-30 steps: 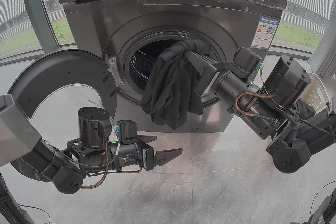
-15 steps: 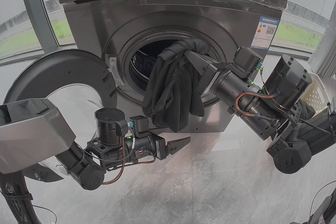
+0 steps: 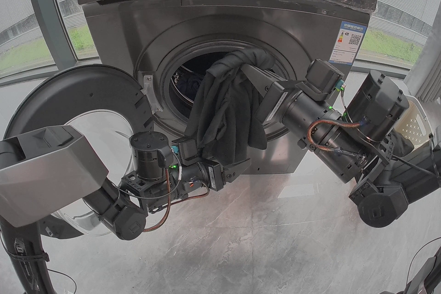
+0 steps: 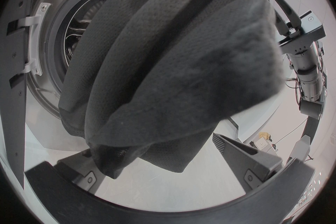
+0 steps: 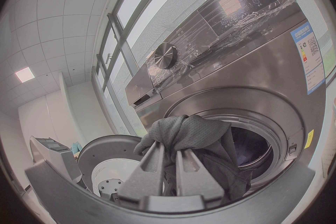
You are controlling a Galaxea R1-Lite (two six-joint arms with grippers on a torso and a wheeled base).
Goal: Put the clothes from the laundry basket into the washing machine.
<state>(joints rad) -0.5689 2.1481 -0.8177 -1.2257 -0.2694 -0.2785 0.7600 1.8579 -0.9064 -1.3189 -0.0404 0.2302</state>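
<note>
Loading step. Right gripper (image 5: pixel 170 149) is clamped on the garment (image 3: pixel 225 111) at the washer (image 3: pixel 220 14) mouth, most of it hanging outside. Left gripper (image 3: pixel 229 164) is spread wide around the tail (no pinch yet, I'd say). Next: gather tail, push in, release.

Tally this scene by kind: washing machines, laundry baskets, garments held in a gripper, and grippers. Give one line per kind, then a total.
Washing machine: 1
Laundry basket: 1
Dark garment: 1
Grippers: 2 (left gripper, right gripper)
Total: 5
</note>
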